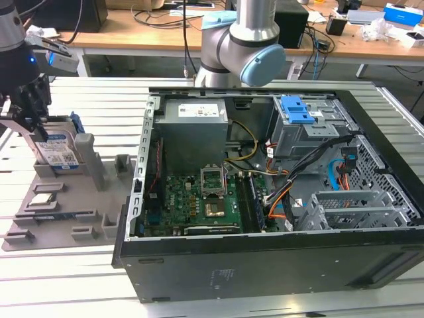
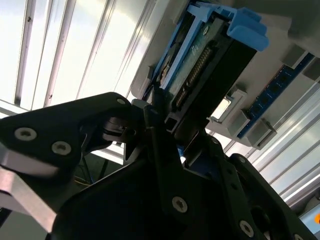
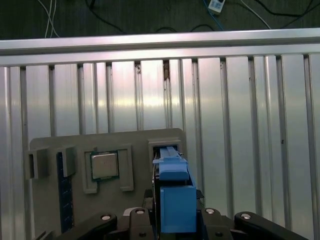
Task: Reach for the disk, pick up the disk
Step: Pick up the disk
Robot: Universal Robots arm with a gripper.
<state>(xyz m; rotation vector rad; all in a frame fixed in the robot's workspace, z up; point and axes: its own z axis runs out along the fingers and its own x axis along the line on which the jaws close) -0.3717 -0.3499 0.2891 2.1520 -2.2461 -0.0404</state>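
Disk (image 1: pixel 58 154) upright in grey tray (image 1: pixel 66 215), end effector (image 1: pixel 28 129) at it, processor chip (image 3: pixel 104 165) nearby

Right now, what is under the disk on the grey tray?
The disk stands on edge in a slot of the grey tray, which lies on the slatted metal table. The slot walls cover its lower edge, so the contact beneath is hidden.
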